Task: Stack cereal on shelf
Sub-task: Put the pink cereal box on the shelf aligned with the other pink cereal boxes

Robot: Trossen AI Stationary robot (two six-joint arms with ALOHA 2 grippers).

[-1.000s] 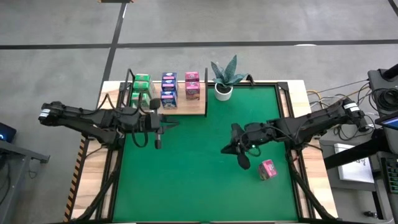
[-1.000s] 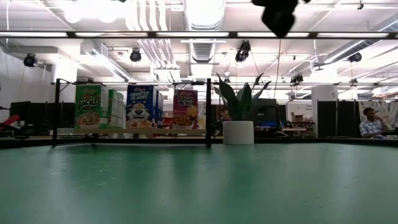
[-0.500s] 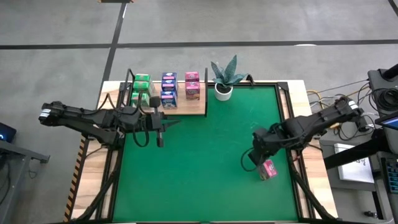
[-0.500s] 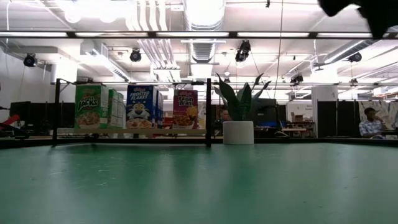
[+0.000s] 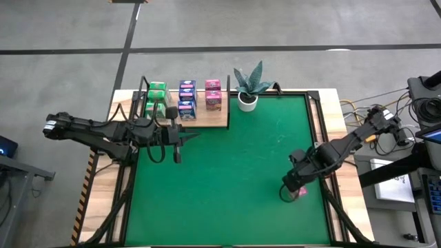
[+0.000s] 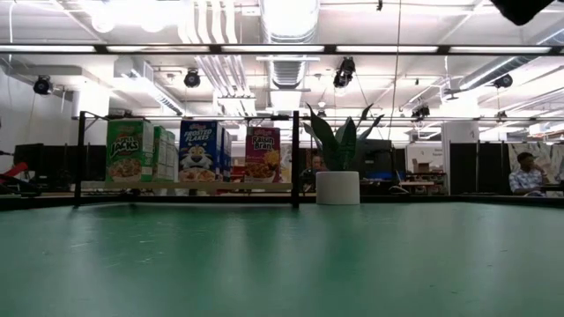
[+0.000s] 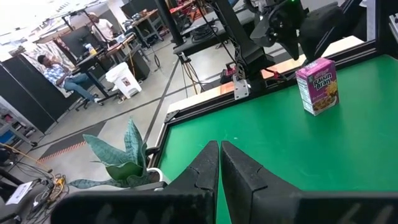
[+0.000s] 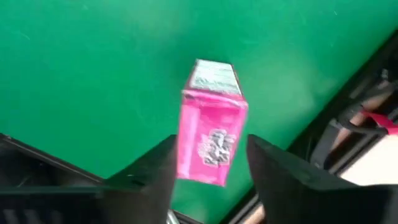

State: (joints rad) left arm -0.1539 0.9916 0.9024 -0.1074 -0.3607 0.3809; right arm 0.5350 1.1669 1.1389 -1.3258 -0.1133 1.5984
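High view first: we are looking down on the green table (image 5: 227, 172), where our right gripper (image 5: 295, 191) is hanging over a lone pink cereal box (image 5: 301, 192) near the table's right edge, toward the front corner. In the right wrist view we are seeing that pink box (image 8: 210, 127) standing upright between our two spread fingers (image 8: 281, 171), with green showing on both sides of it, so the fingers are standing open above the box and we cannot tell that they are touching it. Our left gripper (image 5: 175, 143) is waiting near the table's left edge, just in front of the shelf (image 5: 207, 118), and in the left wrist view its fingers (image 7: 239, 180) are pressed together, holding nothing. We are seeing the other cereal boxes (image 5: 186, 100) standing on the shelf at the table's back left corner: green, blue and pink rows. A potted plant (image 5: 248, 86) is standing just beside the shelf along the back edge.
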